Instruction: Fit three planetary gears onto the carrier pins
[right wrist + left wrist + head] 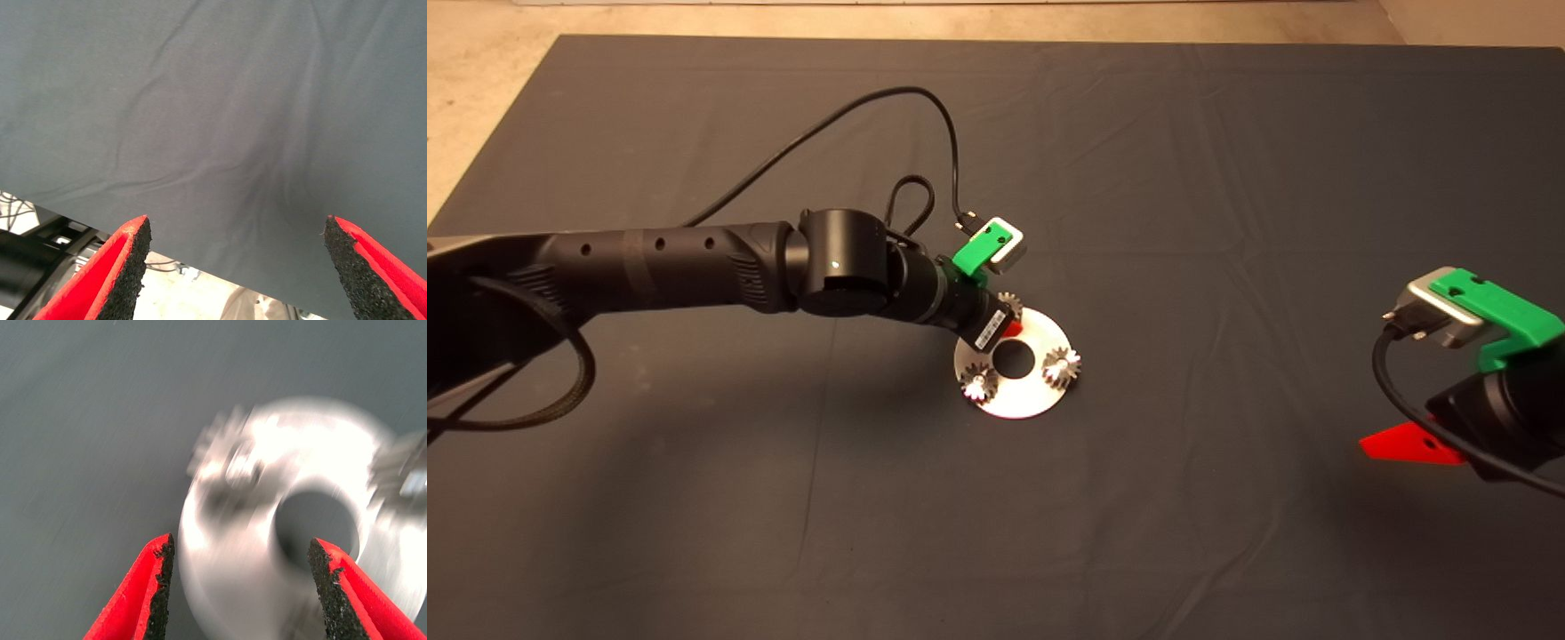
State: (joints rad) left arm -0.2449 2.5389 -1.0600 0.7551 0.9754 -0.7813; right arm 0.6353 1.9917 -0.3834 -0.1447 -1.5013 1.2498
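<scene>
Left gripper (237,587) over disc (1040,396), fingers apart, nothing between them. Three gears on disc: one (978,383) near front-left rim, one (1061,364) at right rim, third (1009,302) at rear rim, just beside fingers and partly hidden. Whether seated on pins, cannot tell. Right gripper (233,267) parked well apart at right, fingers apart, empty.
</scene>
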